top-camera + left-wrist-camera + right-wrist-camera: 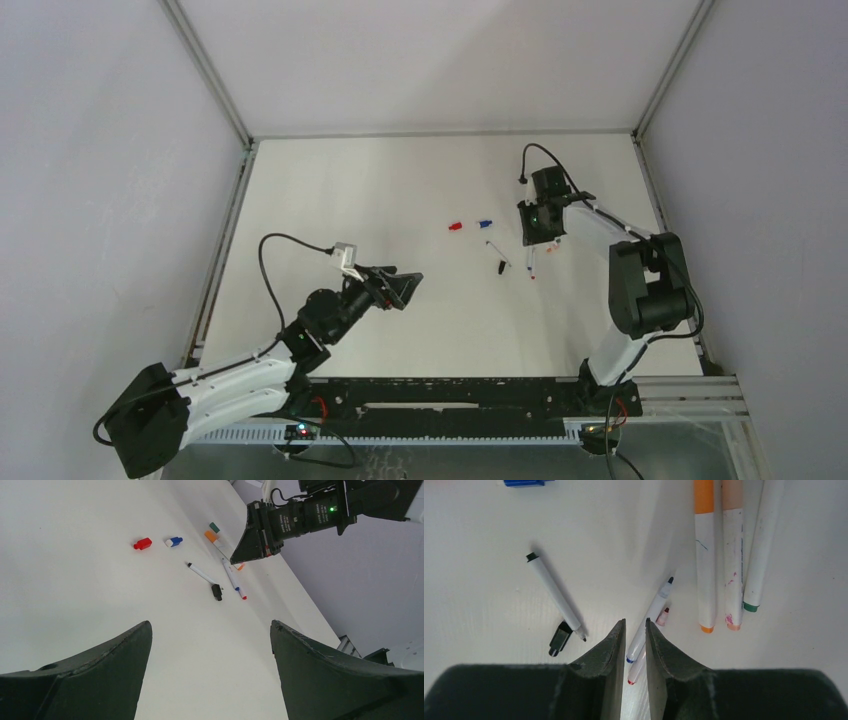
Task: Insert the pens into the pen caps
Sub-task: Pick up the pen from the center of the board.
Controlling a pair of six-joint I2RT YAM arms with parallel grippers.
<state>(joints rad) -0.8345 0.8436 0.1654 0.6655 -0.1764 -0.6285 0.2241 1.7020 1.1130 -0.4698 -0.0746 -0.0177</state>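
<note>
Where right gripper (634, 630) narrows, pens (648, 624) are partly hidden.

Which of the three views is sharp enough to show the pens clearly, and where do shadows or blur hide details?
Right wrist view: sharp, the black-tipped pen casts a soft shadow; the right gripper fingers darken the pens between them. Left wrist view: pens small, left gripper fingers loom large and dark. Top external view: even light, pens and the red cap tiny.

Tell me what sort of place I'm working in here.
Probably a lab test cell: a bare white table boxed in by plain white walls on metal framing, with only marker pens and caps.
</note>
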